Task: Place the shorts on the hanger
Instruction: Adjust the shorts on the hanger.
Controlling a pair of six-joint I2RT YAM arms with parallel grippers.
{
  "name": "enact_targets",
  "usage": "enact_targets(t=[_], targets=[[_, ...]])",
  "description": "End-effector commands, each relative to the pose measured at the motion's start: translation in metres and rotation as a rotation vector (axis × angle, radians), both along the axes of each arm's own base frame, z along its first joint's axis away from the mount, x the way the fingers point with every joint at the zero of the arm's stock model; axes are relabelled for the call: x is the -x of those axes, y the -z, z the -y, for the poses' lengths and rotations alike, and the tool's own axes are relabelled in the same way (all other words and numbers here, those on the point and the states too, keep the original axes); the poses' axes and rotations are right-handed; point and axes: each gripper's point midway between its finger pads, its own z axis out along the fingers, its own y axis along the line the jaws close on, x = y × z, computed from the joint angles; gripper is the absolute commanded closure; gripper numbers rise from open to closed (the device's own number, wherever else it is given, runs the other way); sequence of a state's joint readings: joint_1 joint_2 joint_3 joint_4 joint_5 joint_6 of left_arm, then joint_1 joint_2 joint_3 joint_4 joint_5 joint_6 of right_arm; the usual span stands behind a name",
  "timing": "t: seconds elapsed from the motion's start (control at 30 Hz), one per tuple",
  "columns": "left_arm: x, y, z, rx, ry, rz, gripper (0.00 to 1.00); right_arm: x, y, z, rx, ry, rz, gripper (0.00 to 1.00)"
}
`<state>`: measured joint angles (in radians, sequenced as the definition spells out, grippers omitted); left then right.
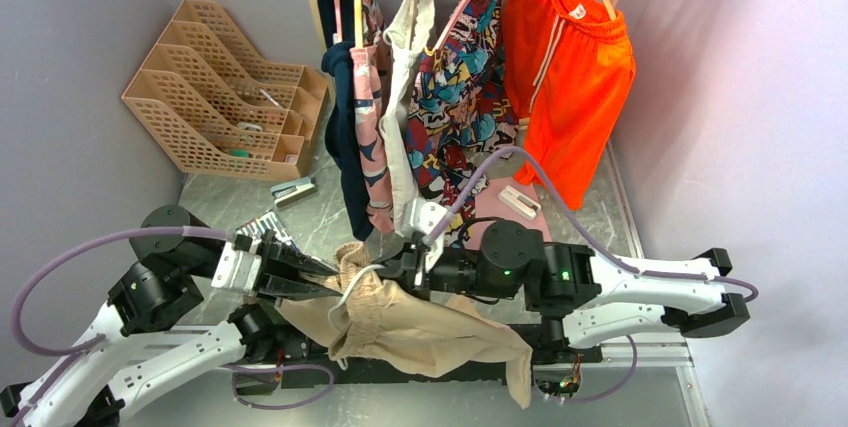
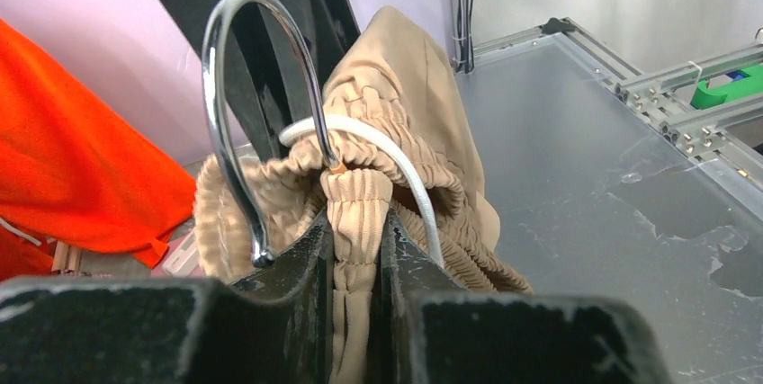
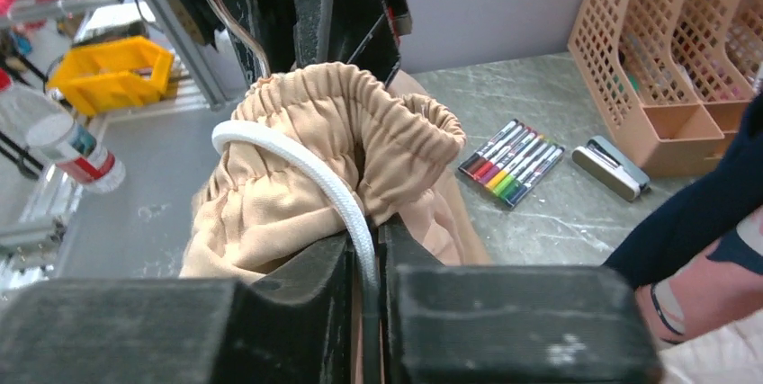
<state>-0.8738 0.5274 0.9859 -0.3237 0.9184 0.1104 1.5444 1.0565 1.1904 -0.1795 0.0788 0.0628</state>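
Note:
The beige shorts (image 1: 420,322) hang bunched between my two grippers near the table's front edge. My left gripper (image 1: 325,277) is shut on a fold of the gathered waistband (image 2: 357,222). My right gripper (image 1: 400,267) is shut on the white drawstring (image 3: 306,164) and the fabric behind it, facing the left one at close range. The hanger's metal hook (image 2: 234,87) rises out of the waistband just beyond the left fingers. The hook (image 3: 229,15) also shows in the right wrist view. The hanger's bar is hidden inside the shorts.
A rack at the back holds several garments, among them bright orange shorts (image 1: 570,67). A tan file organizer (image 1: 225,92) stands back left, with a stapler (image 1: 293,190) and a marker set (image 3: 513,161) near it. A pink board (image 1: 510,207) lies behind the right arm.

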Motion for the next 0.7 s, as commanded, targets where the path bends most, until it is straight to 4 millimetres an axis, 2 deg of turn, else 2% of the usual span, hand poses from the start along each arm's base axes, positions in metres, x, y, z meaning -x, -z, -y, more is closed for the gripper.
enact_targets(t=[0.0, 0.27, 0.4, 0.53, 0.67], targets=[[-0.011, -0.021, -0.001, 0.076, -0.070, 0.082, 0.93, -0.017, -0.049, 0.025, -0.176, 0.102, 0.015, 0.92], [-0.022, -0.010, -0.003, 0.049, -0.144, 0.039, 0.93, -0.030, -0.064, 0.048, -0.192, 0.176, 0.040, 0.93], [-0.027, -0.007, -0.002, 0.045, -0.174, 0.032, 0.93, -0.031, -0.065, 0.051, -0.173, 0.181, 0.050, 0.85], [-0.031, -0.005, -0.001, 0.041, -0.189, 0.027, 0.93, -0.029, -0.064, 0.050, -0.156, 0.166, 0.056, 0.71], [-0.030, -0.008, -0.002, 0.052, -0.185, 0.031, 0.93, -0.030, -0.058, 0.048, -0.124, 0.172, 0.057, 0.70]])
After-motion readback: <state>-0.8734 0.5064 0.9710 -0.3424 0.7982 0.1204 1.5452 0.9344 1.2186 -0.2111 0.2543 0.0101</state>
